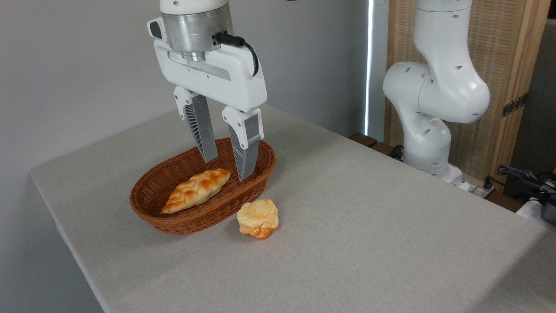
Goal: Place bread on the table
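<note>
- My pincer [226,168] hangs over the right end of the wicker basket [150,211], jaws spread and empty.
- The bread [196,190] lies in the basket, its right tip just below and between my fingers [246,158].
- A small round bun [258,218] sits on the table [369,226], just beside the basket's front rim.

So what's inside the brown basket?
One braided bread lies along the floor of the basket, touching nothing else. The open gripper hangs above its right end. The small bun sits outside on the table. The near wall hides some of the basket's floor.
</note>
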### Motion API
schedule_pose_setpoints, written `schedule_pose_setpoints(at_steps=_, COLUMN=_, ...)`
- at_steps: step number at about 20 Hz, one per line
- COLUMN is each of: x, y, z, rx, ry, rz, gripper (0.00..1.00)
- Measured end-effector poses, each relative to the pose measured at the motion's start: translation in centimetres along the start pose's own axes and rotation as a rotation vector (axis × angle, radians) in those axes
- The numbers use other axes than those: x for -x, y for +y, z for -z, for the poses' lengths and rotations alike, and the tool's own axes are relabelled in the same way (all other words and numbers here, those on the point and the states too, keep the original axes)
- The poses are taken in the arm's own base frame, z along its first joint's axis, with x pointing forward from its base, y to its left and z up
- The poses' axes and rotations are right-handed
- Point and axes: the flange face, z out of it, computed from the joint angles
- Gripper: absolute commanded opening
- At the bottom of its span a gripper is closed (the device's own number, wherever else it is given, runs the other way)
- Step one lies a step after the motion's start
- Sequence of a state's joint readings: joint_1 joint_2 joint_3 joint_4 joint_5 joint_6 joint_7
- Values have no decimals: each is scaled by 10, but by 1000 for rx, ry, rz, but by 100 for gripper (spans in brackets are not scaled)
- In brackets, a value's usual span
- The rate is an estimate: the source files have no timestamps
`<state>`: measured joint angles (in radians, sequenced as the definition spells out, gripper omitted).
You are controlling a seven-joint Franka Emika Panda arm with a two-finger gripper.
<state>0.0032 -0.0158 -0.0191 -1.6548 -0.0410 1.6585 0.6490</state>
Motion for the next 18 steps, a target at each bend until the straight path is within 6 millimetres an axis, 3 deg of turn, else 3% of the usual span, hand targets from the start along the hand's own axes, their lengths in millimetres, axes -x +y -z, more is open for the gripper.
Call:
schedule_pose_setpoints(at_steps=13, x=-1, y=2, z=-1, rx=4, ry=-5, rz=-4, gripper=100)
schedule_pose_setpoints(at_steps=18, x=-15, y=22, z=-7, rx=16, ry=-14, rz=-46, gripper=100)
